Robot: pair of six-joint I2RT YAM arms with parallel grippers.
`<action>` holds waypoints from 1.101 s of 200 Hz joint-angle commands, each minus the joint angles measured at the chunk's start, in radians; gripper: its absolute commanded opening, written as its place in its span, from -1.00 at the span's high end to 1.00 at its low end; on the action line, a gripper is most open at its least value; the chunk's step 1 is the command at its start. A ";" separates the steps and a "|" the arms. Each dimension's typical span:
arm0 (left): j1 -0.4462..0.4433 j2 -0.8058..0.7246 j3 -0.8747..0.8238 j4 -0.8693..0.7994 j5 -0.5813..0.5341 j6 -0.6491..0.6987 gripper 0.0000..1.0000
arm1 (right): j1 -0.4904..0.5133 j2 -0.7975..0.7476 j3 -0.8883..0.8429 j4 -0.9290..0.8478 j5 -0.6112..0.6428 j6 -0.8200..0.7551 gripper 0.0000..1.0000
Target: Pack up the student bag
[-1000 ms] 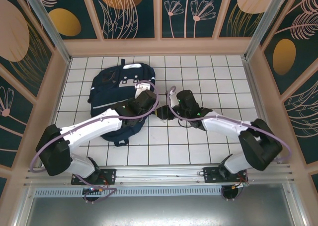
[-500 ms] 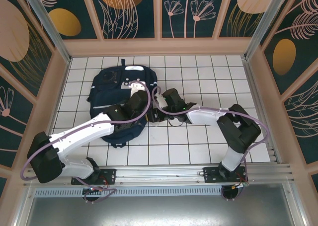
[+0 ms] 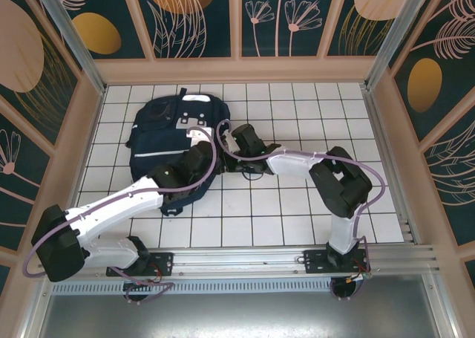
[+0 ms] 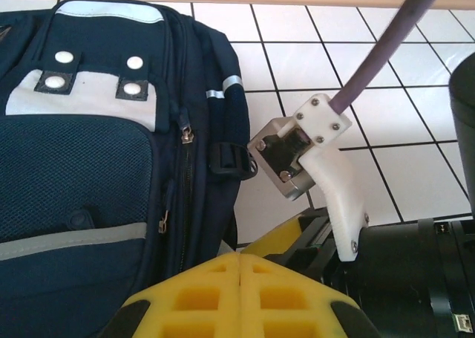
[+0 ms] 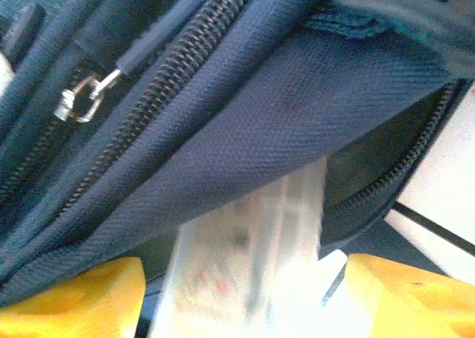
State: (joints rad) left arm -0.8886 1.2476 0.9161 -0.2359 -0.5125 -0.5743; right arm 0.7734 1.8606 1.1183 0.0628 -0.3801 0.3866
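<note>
Here: left fingers (image 4: pixel 193 301) pressed together, empty; right fingers (image 5: pixel 74 297) wide apart, pale item (image 5: pixel 245 256) between, going into student bag (image 5: pixel 245 122).

You have bright, even overhead light on the white tiled table (image 3: pixel 245 219), with only soft shadows. In your right wrist view the pale translucent object (image 5: pixel 245 256) is smeared by blur, while the weave of the large navy-blue fabric backpack (image 5: pixel 245 130) looks crisp.

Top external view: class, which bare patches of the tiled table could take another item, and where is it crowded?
Free: the tiles between the right arm and the right wall; the near strip between it and the left arm; the narrow column left of the student bag. Crowded: the bag's right edge, where the left end effector and right end effector meet.
</note>
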 commanded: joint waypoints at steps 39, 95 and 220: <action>0.003 -0.016 -0.020 -0.005 -0.028 -0.012 0.90 | -0.029 -0.237 -0.241 0.138 0.121 0.080 -0.57; 0.003 -0.005 -0.026 -0.010 -0.032 -0.013 0.86 | -0.015 -0.249 -0.345 0.271 0.026 0.175 0.58; 0.004 -0.017 -0.073 -0.003 0.018 -0.048 0.71 | 0.009 0.099 -0.010 0.285 -0.032 0.225 0.85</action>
State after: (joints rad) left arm -0.8886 1.2388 0.8631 -0.2382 -0.5049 -0.5941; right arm 0.7723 1.9076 1.0382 0.3267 -0.3794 0.5911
